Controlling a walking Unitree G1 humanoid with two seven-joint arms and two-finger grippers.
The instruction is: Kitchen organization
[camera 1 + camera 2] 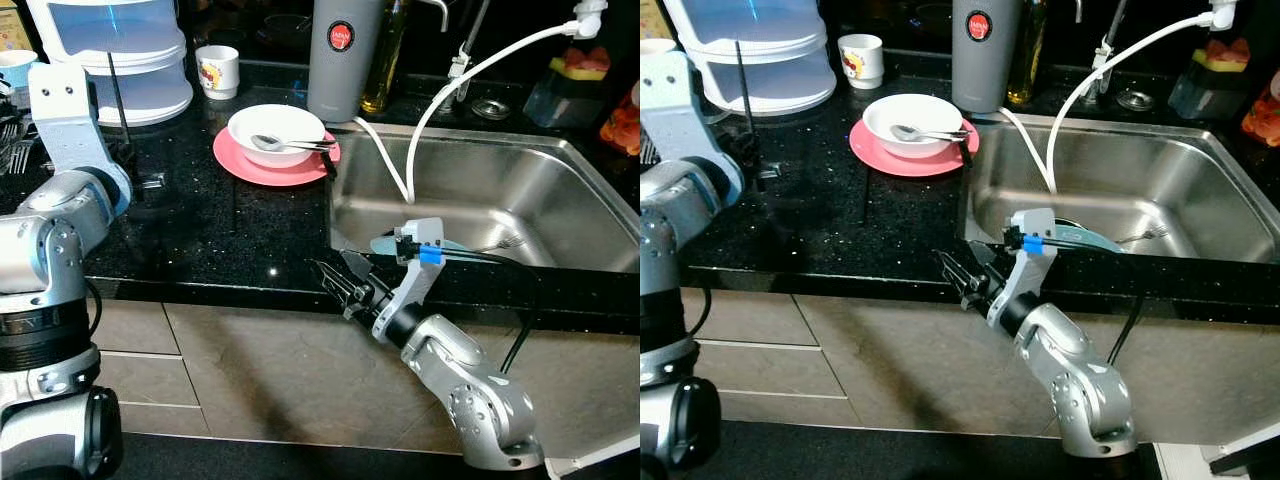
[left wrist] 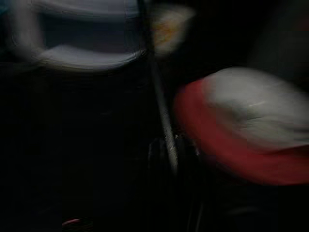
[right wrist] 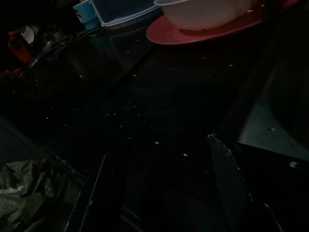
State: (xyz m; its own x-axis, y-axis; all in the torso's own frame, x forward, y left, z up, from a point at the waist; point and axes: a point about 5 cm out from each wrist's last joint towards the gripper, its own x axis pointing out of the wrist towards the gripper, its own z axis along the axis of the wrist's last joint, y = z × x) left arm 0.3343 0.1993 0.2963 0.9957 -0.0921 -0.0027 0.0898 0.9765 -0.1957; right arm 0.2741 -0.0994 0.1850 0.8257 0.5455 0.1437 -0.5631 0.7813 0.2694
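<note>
- Black stone forms the counter (image 1: 200, 230), on which one pink plate (image 1: 262, 165) is set, just left of the steel sink (image 1: 480, 190).
- One white bowl (image 1: 275, 130) is stacked on that plate, with one spoon (image 1: 290, 145) laid inside.
- The right gripper (image 1: 338, 282) is held low at the counter's front edge, fingers parted and empty.
- The left gripper (image 1: 745, 100) is raised near the plastic container (image 1: 120, 50); whether it is spread or clenched cannot be told.
- The thin dark stick at the left gripper is probably to be taken to the sink next.
- One mug (image 1: 217, 70), one grey flask (image 1: 342, 55) and one fork (image 1: 500, 243) in the sink are counted.
</note>
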